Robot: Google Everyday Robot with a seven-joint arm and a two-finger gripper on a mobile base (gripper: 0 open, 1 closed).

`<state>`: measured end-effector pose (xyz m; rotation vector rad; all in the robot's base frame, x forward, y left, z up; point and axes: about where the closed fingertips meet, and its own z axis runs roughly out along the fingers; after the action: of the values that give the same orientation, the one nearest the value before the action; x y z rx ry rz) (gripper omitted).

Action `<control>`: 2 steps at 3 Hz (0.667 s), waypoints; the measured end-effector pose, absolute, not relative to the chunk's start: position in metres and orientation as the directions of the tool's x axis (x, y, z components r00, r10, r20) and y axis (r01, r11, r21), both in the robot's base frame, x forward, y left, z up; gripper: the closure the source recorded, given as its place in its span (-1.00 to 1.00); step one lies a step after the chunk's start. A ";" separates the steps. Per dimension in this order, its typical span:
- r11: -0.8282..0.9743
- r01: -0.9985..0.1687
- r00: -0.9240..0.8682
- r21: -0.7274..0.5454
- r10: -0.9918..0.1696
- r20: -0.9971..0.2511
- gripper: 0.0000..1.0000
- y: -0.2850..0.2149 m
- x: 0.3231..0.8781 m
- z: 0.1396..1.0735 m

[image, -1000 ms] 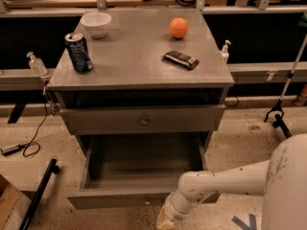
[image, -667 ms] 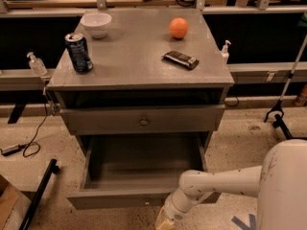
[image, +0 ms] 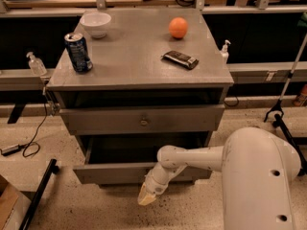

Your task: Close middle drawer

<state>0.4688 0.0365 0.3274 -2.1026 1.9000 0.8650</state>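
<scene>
The middle drawer [image: 108, 173] is the grey drawer second from the top of the cabinet. It stands partly pulled out, and its dark box [image: 134, 151] is open to view. Its knob is hidden behind my arm. The taller-fronted top drawer [image: 105, 120], with a brass knob [image: 144, 122], sits just above it and juts out a little. My gripper [image: 147, 196] hangs low in front of the middle drawer's front panel, right of its centre, with pale tips pointing at the floor. My white arm [image: 192, 159] lies across the panel's right half.
On the cabinet top [image: 139, 71] stand a blue can [image: 78, 51], a white bowl [image: 96, 23], an orange [image: 178, 27] and a dark snack bar [image: 180, 59]. A tripod leg [image: 283, 114] is at the right. A black bar [image: 38, 195] and a cardboard box [image: 7, 205] are at the lower left.
The middle drawer has slid back toward the cabinet and shows less of its box. My gripper and arm have moved in with its front panel.
</scene>
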 end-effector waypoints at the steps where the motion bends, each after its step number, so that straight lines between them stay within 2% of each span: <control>1: -0.168 -0.955 0.015 0.245 -0.851 -0.525 1.00 0.036 0.469 0.327; 2: -0.163 -0.972 0.052 0.168 -0.850 -0.524 1.00 0.041 0.486 0.340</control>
<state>0.4861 0.0407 0.3396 -2.0965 1.8636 0.7694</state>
